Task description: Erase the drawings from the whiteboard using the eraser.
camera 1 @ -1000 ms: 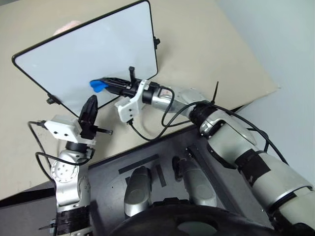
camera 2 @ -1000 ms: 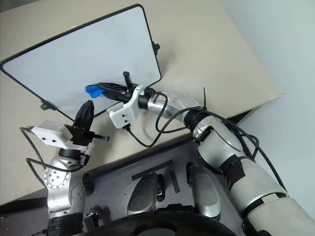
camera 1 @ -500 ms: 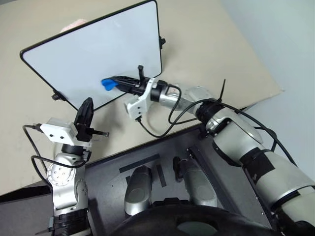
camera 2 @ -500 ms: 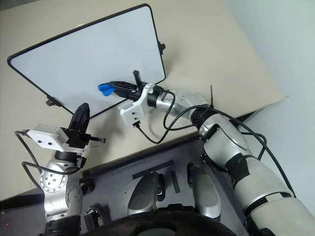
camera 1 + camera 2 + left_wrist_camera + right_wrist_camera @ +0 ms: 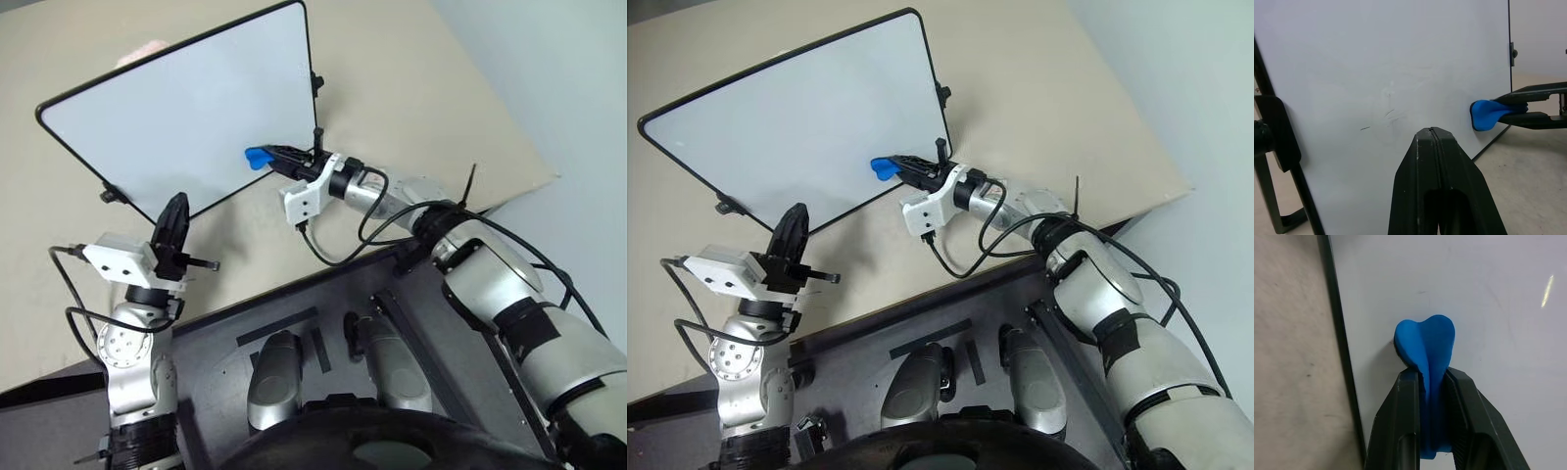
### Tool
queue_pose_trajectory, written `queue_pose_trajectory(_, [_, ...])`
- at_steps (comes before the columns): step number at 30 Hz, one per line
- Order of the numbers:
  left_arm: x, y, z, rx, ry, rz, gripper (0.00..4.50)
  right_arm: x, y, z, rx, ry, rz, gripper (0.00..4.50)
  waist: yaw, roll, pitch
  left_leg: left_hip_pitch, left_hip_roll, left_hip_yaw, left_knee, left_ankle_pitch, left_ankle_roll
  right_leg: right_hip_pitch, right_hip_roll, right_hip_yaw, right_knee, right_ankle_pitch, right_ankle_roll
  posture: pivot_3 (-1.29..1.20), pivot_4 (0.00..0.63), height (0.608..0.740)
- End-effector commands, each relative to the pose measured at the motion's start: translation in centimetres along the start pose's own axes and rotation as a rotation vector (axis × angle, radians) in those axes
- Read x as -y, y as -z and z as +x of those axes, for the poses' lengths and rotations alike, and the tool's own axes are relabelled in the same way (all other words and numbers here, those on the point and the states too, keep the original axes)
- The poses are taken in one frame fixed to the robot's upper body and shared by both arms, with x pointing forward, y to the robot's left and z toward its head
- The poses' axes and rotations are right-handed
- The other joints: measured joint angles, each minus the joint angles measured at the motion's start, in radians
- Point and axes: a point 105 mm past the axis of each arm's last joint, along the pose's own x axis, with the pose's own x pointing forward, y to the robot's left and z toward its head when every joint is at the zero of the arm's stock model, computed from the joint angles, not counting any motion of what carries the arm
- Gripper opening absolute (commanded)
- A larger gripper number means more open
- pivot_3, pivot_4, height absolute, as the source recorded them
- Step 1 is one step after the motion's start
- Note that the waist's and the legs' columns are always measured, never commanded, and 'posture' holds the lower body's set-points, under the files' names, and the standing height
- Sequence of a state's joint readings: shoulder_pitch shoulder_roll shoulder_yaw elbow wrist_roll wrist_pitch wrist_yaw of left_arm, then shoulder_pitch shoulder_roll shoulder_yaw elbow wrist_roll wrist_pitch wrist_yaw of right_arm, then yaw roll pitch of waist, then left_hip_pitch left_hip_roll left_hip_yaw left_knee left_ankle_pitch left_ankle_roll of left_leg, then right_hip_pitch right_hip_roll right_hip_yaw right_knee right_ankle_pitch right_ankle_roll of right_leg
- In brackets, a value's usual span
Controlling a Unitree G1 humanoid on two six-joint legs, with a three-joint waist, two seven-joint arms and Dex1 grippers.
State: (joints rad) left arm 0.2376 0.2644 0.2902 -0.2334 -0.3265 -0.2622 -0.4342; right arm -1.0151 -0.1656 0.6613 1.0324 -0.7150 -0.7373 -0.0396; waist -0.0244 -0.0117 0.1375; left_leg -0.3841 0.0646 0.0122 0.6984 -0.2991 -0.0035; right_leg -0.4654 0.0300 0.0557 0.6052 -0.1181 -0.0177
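The right gripper [image 5: 1432, 377] has its two black fingers [image 5: 1400, 421] pinched tight on the blue eraser [image 5: 1426, 345], which is squeezed into a fold between them with its rounded end sticking out past the tips. That end is pressed against the whiteboard [image 5: 186, 117], low on its face and close to the black frame edge on the robot's right (the frame runs just beside the eraser in the right wrist view). From the head camera the eraser [image 5: 259, 157] sits at the lower right part of the board, the right arm reaching in from the right, roughly level.

The left gripper [image 5: 1432, 134] has its fingers closed flat together, holding nothing — it hangs in front of the board's lower left part, pointing toward the white surface without touching it. In the left eye view its fingertips overlap the board's bottom frame.

Of the drawings [image 5: 1388, 117] only a few faint, thin dark strokes show on the board, in the left wrist view, well apart from the eraser [image 5: 1488, 113] and to the robot's left of it.

The board stands tilted on a beige tabletop [image 5: 411, 88], propped by small black clip feet [image 5: 110, 193]. A pale rounded thing — too cropped to identify — peeks over the board's top edge.
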Motion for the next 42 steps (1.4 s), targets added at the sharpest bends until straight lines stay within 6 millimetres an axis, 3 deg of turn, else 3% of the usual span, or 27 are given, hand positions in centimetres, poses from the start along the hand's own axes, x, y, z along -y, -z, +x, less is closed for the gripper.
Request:
queue_pose_trajectory(1, [0.1, -0.9, 0.1, 0.037, 0.004, 0.008, 0.0, 1.2, 0.7, -2.4, 0.004, -0.007, 0.205, 0.56, 0.008, 0.0, 0.0, 0.0, 0.0, 0.0, 0.0, -0.001, 0.001, 0.001, 0.0, 0.0, -0.001, -0.001, 0.001, 0.0, 0.15, 0.74])
queue_pose_trajectory(4, [0.1, -0.8, 0.0, 0.032, 0.014, 0.003, 0.0, 0.5, 0.6, -5.6, 0.011, -0.111, 0.456, 0.56, 0.011, -0.001, -0.001, -0.001, 0.0, 0.001, 0.0, -0.004, 0.003, 0.003, 0.0, 0.001, -0.005, -0.002, 0.003, 0.0, 0.15, 0.74])
queue_pose_trajectory(8, [0.1, -0.7, 0.1, 0.026, 0.029, -0.005, 0.0, -0.3, -0.3, -8.9, 0.015, -0.246, 0.661, 0.56, 0.008, -0.001, -0.001, -0.001, -0.001, 0.002, 0.001, -0.007, 0.005, 0.005, 0.001, 0.0, -0.012, -0.004, 0.005, 0.0, 0.15, 0.74])
queue_pose_trajectory(12, [0.3, -0.7, 0.3, 0.026, 0.052, -0.018, 0.0, -1.3, -0.1, -10.3, -0.041, -0.304, 0.749, 0.56, -0.005, -0.001, -0.001, 0.002, -0.001, 0.002, 0.001, -0.006, 0.005, 0.007, 0.001, 0.002, -0.013, -0.004, 0.005, 0.0, 0.15, 0.74])
queue_pose_trajectory(16, [0.5, -0.6, 0.2, 0.016, 0.075, -0.03, 0.0, -1.4, -0.1, -10.3, -0.057, -0.305, 0.789, 0.56, -0.004, -0.001, 0.0, 0.003, 0.0, 0.002, 0.001, -0.007, 0.005, 0.008, 0.001, 0.002, -0.011, -0.003, 0.005, 0.0, 0.15, 0.74])
queue_pose_trajectory(20, [0.6, -0.6, -0.1, 0.002, 0.094, -0.033, 0.0, -0.9, -0.3, -10.0, -0.048, -0.29, 0.829, 1.65, -0.004, -0.001, 0.0, 0.003, -0.001, 0.002, 0.001, -0.006, 0.007, 0.008, 0.001, 0.003, -0.011, 0.0, 0.005, 0.0, 0.15, 0.74])
queue_pose_trajectory(28, [-0.5, -0.7, -1.4, -0.032, 0.096, -0.011, 0.0, 0.9, -0.5, -10.4, -0.044, -0.211, 0.847, 4.41, -0.004, -0.001, 0.0, 0.006, -0.001, 0.002, 0.001, -0.004, 0.007, 0.01, 0.001, 0.003, -0.011, 0.001, 0.005, 0.0, 0.15, 0.74])
queue_pose_trajectory(34, [-0.6, -0.9, -1.6, -0.038, 0.098, -0.003, 0.0, 3.5, -0.2, -12.5, -0.024, -0.112, 0.932, 4.46, 0.0, 0.0, 0.0, 0.006, -0.001, 0.002, 0.001, -0.004, 0.007, 0.011, 0.001, 0.003, -0.012, 0.001, 0.005, 0.0, 0.15, 0.74])
queue_pose_trajectory(42, [-0.1, -0.8, -0.6, -0.04, 0.138, -0.025, 0.0, 3.9, 0.7, -15.9, -0.092, -0.074, 0.992, 4.46, 0.003, 0.0, 0.0, 0.007, -0.002, 0.002, 0.001, -0.004, 0.007, 0.013, 0.001, 0.003, -0.012, -0.001, 0.007, 0.0, 0.15, 0.74])
